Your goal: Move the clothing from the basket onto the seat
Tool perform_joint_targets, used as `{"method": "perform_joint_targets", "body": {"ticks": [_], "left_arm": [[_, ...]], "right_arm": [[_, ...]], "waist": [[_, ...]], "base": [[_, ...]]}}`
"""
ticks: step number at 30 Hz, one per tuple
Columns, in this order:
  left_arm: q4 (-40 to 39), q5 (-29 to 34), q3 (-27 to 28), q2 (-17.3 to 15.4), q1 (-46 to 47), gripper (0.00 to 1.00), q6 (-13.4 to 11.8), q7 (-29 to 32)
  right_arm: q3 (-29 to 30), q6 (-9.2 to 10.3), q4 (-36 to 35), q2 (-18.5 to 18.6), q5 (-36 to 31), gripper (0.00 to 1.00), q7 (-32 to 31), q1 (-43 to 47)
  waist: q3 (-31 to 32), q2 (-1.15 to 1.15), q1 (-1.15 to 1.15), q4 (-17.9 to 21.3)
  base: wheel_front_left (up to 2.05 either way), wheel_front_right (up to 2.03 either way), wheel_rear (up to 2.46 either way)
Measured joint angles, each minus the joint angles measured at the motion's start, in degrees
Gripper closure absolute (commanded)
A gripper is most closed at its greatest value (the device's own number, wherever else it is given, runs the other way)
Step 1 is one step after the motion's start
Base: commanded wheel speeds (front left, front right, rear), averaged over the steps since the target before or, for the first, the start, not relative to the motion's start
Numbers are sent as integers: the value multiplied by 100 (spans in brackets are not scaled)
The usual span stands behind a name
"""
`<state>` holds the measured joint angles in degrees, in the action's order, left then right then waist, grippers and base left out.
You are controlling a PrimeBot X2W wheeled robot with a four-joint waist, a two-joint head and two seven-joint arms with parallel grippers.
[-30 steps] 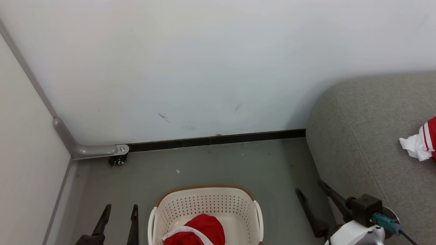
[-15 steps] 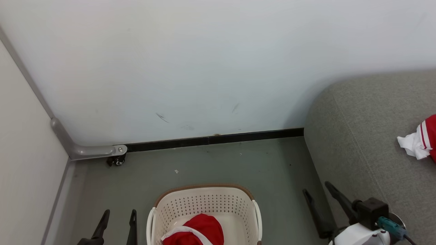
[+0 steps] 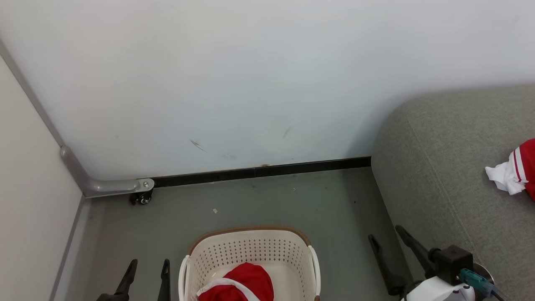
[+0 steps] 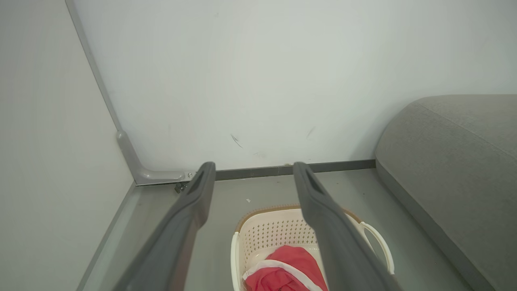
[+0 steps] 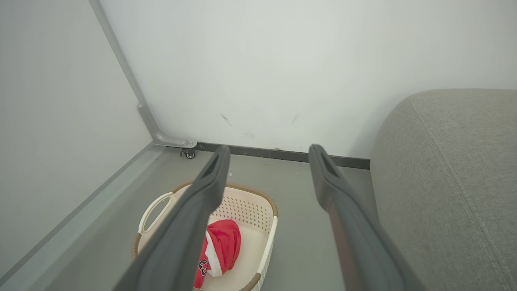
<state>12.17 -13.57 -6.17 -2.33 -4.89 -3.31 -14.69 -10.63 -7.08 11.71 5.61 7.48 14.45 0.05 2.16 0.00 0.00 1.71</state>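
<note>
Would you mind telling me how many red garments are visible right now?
2: one red garment bunched inside the laundry basket, a second red garment lying on the grey seat at the head view's right edge. More may be hidden beneath the first.

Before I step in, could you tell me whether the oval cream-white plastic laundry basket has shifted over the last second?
No. The basket sits just as far from the black skirting strip as before; the whole head view drifted, so the camera moved.

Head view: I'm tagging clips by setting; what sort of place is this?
Probably a bare indoor room corner, staged as a living space: plain white wall, grey floor, an upholstered seat and a laundry basket.
</note>
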Motion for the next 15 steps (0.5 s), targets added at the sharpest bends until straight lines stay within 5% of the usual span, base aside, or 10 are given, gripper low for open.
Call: {"method": "perform_joint_targets", "body": {"ticks": [15], "left_arm": [[-7, -56, -73, -1, 1, 0, 1, 0]], "right_arm": [[177, 0, -68, -52, -42, 0, 0, 46]], "waist": [[-61, 0, 0, 50]], "base": [[0, 0, 0]]}}
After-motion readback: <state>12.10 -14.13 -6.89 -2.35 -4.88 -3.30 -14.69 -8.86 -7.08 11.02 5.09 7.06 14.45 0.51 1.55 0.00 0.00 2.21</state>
